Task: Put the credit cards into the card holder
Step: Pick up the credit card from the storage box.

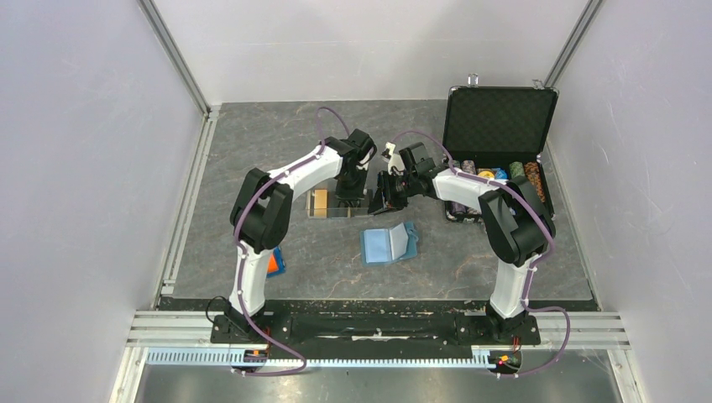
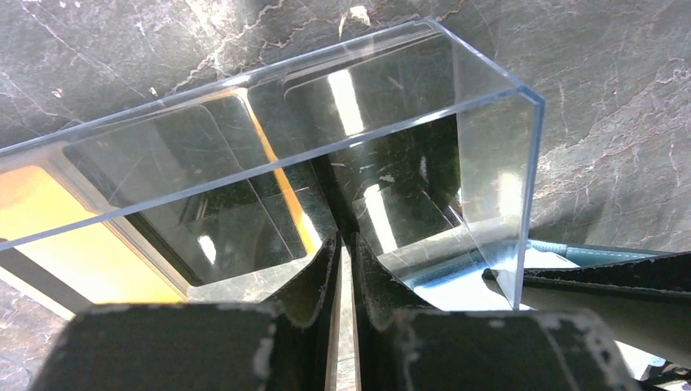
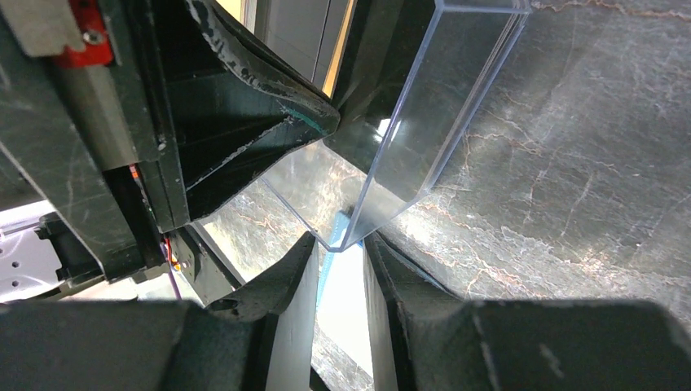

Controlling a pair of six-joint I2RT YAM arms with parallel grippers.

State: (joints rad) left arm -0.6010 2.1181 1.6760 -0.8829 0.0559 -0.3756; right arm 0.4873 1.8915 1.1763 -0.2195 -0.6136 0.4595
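Top view: your left gripper and right gripper crowd the clear tray at mid-frame. The card holder lies open just below, apart from it, with bare table around it.

Left wrist: jaws nearly closed at the tray's near wall; you cannot tell whether they hold anything. Credit cards lie flat inside, lower left.

Right wrist: your jaws pinch the tray's end-wall corner; the table is open at right.

Credit cards partly behind left hand
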